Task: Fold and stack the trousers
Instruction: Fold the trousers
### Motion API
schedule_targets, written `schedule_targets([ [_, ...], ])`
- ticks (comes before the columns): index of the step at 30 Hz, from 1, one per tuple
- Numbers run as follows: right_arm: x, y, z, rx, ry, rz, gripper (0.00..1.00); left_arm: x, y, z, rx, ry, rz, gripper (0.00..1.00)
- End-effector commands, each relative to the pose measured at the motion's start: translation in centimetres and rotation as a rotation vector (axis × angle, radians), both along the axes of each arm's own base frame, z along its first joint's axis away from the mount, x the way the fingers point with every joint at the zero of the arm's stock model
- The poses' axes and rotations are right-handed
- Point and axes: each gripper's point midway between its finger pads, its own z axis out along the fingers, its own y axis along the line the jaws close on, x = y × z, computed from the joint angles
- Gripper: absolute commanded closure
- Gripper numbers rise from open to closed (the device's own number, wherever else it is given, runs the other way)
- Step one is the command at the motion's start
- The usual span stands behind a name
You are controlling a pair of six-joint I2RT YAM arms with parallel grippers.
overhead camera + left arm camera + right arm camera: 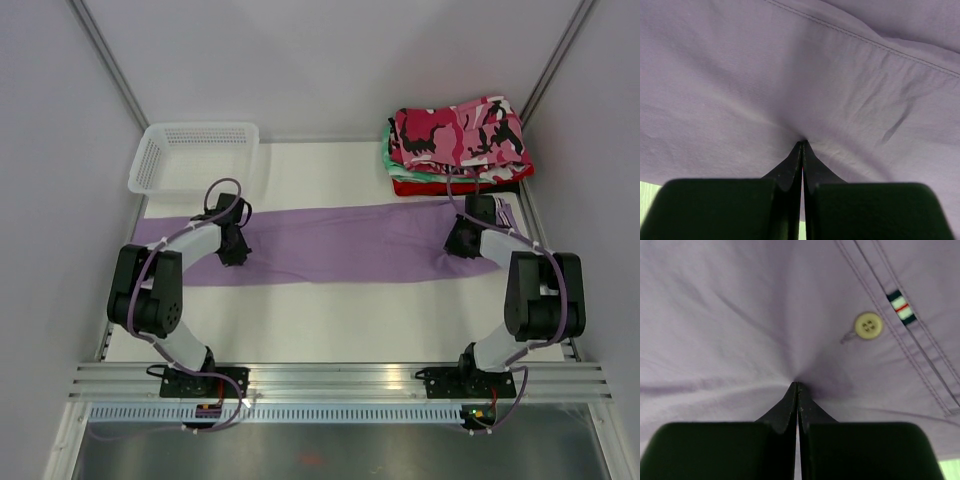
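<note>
Counter (pixel 330 320): white, bearing lilac trousers (pixel 340 245).
Walls (pixel 300 60): pale, enclosing the trousers.
Left pincer (pixel 802 144): gripping trousers' fabric.
Right pincer (pixel 797 385): gripping trousers' fabric.

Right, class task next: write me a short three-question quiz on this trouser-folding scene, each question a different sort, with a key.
1. True or false: the left gripper and the right gripper are both pinched shut on the lilac trousers.
2. What lies on top of the folded pile at the back right? A) pink camouflage trousers B) a red garment C) a white basket
3. Fill in: the cream button shows in the ___ wrist view.
Key: 1 true; 2 A; 3 right.
</note>
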Motion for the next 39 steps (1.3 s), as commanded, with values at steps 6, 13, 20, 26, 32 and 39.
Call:
schedule_targets([
  [6,-6.9,-1.0,0.7,-0.038,0.065,-0.117,1.0,-6.4,0.1,0.7,-0.057,0.071,0.041,0.98],
  [13,-5.5,1.5,6.7,0.029,-0.118,0.068,1.0,-5.8,1.5,7.7,-0.014,-0.103,0.055,0.84],
  [20,-0.2,5.8,14.9,0.123,-0.361,0.246,0.84,-1.6,9.8,13.1,0.028,-0.274,0.451,0.03],
  [26,0.6,9.5,14.7,0.207,-0.388,0.325,0.61,-1.0,18.3,11.5,0.041,-0.233,0.797,0.03],
  [32,0.3,11.2,12.7,0.225,-0.344,0.363,0.6,0.5,22.0,9.4,-0.002,-0.227,0.952,0.09],
  [39,0.6,11.7,12.3,0.224,-0.321,0.38,0.6,2.6,24.6,6.6,0.022,-0.219,0.968,0.24],
])
